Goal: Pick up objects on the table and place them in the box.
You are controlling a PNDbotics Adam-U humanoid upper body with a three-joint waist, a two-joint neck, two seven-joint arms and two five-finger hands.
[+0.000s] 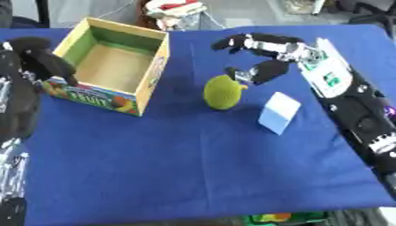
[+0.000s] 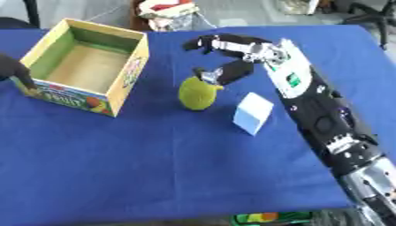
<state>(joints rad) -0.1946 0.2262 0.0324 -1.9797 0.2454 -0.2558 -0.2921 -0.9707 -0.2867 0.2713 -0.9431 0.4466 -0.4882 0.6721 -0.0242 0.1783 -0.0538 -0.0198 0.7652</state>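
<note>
We look down on a bench (image 1: 193, 167) covered with a blue cloth. At about ten o'clock from its middle stands an open cardboard box (image 1: 151, 75) with a green inner rim, a bare brown floor and fruit pictures on its near wall; we see nothing lying inside it.

Near the centre, toward one o'clock, sits a round yellow-green fuzzy ball (image 1: 223, 92). Just beside it at four o'clock lies a small pale blue-white block (image 1: 279, 112), tilted, apart from the ball.

Our right arm comes in from the right edge and reaches toward the middle. Our right hand (image 1: 267, 55) hangs just at one o'clock of the ball, its fingers (image 1: 232, 42) spread and only lightly bent, the thumb (image 1: 259, 73) pointing down toward the ball's top edge. The hand is open and grips nothing; whether the thumb tip touches the ball we cannot tell.

Our left hand (image 1: 43, 59) shows at the left edge, at nine o'clock of the box, a dark shape with a finger reaching down against the box's near left corner. Whether its fingers are curled or straight we cannot tell.
</note>
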